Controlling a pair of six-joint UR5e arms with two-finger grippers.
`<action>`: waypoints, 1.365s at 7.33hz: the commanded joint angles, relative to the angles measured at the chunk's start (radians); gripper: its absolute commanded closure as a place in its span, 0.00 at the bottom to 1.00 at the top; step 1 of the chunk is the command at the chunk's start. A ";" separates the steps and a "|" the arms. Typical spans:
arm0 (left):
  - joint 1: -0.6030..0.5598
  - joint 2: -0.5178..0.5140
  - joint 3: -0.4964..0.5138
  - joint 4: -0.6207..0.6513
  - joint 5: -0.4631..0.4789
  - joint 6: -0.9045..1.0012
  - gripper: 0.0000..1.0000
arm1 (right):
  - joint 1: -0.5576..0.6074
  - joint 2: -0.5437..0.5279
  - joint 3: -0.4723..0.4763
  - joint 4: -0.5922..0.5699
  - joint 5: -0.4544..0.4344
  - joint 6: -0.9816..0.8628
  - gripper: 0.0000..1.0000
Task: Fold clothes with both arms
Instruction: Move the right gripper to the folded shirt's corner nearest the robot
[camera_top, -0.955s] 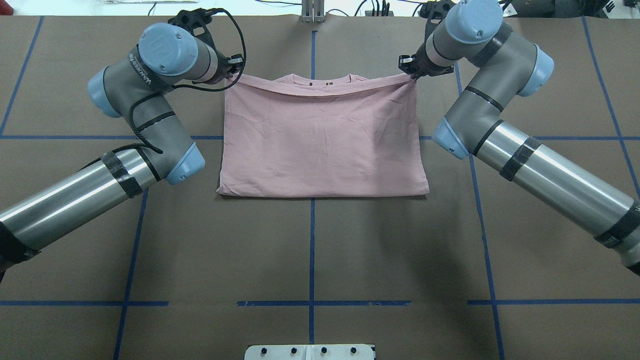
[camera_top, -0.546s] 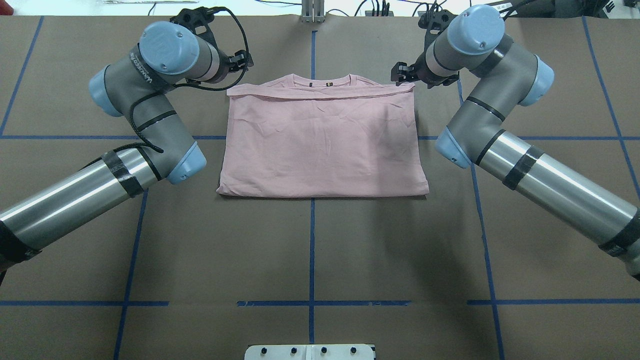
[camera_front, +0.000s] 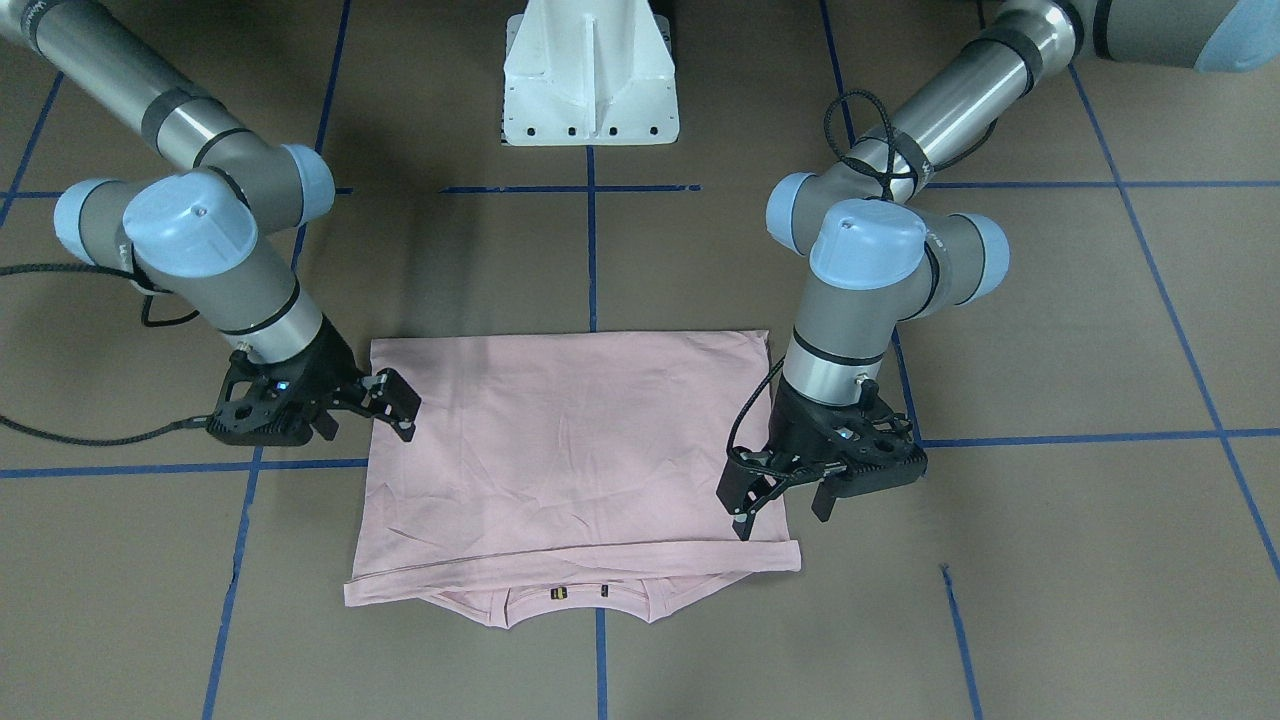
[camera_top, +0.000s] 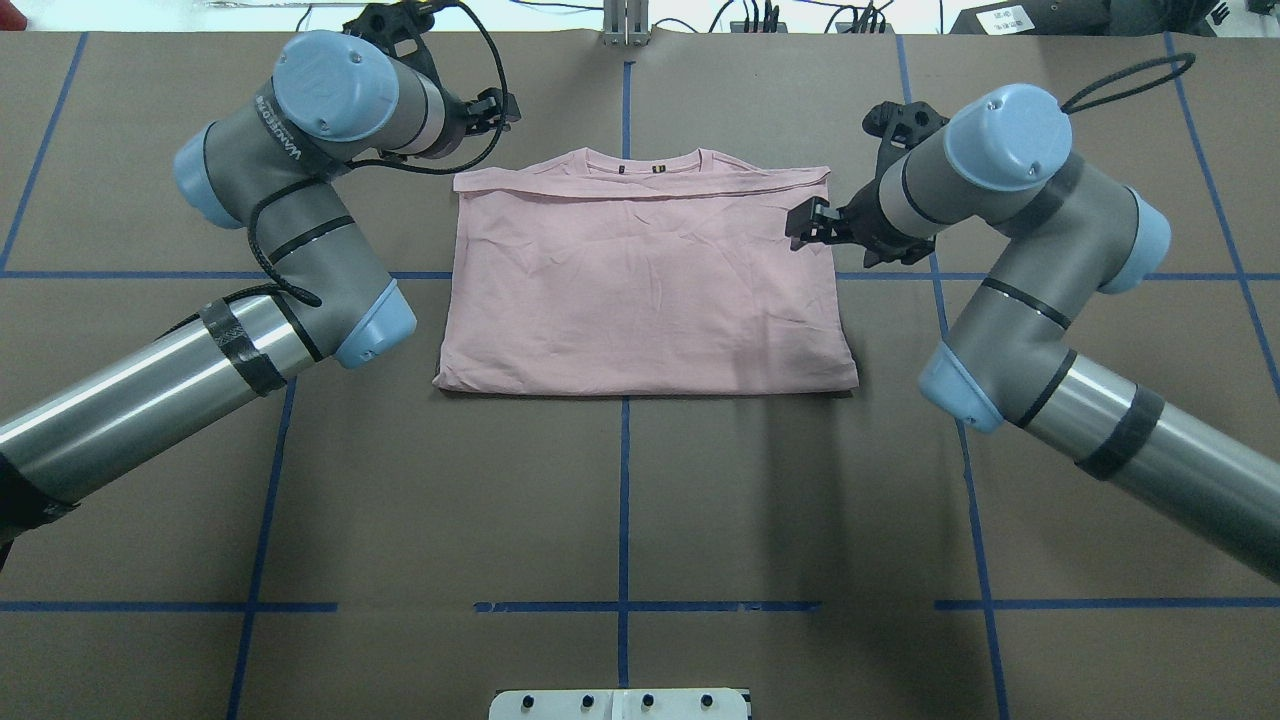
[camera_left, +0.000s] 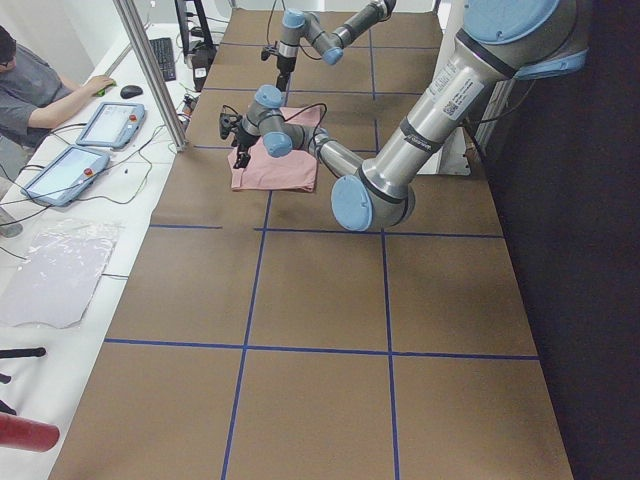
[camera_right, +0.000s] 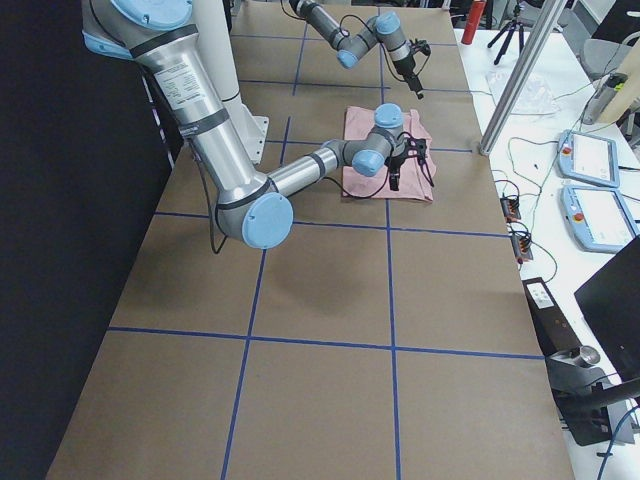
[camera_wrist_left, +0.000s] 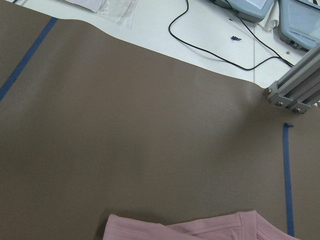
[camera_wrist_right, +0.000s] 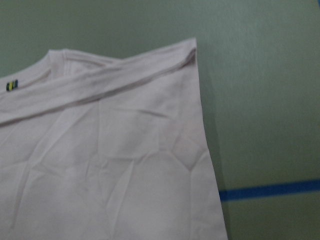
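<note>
in the overhead view, the left gripper (camera_top: 500, 108), upper left, has let go of the pale pink t-shirt's (camera_top: 645, 290) far corner and pulled clear, fingers apart and empty. the shirt lies folded in half at centre, its hem laid just short of the collar (camera_top: 640, 158). the right gripper (camera_top: 797, 228), also spread and empty, has moved down beside the shirt's right edge. this fold looks finished. bare table (camera_top: 640, 500) below and at both sides leaves room for the next.

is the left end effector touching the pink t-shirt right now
Apart. In the overhead view the left end effector is past the T-shirt at its collar-side corner, with bare brown table showing between them.
</note>
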 joint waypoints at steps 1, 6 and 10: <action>0.004 0.005 -0.018 0.001 0.000 -0.023 0.00 | -0.065 -0.074 0.096 -0.050 -0.018 0.139 0.00; 0.014 0.005 -0.020 -0.001 0.000 -0.040 0.00 | -0.137 -0.128 0.093 -0.050 -0.064 0.204 0.00; 0.015 0.005 -0.020 -0.001 0.000 -0.046 0.00 | -0.148 -0.131 0.097 -0.049 -0.065 0.203 0.93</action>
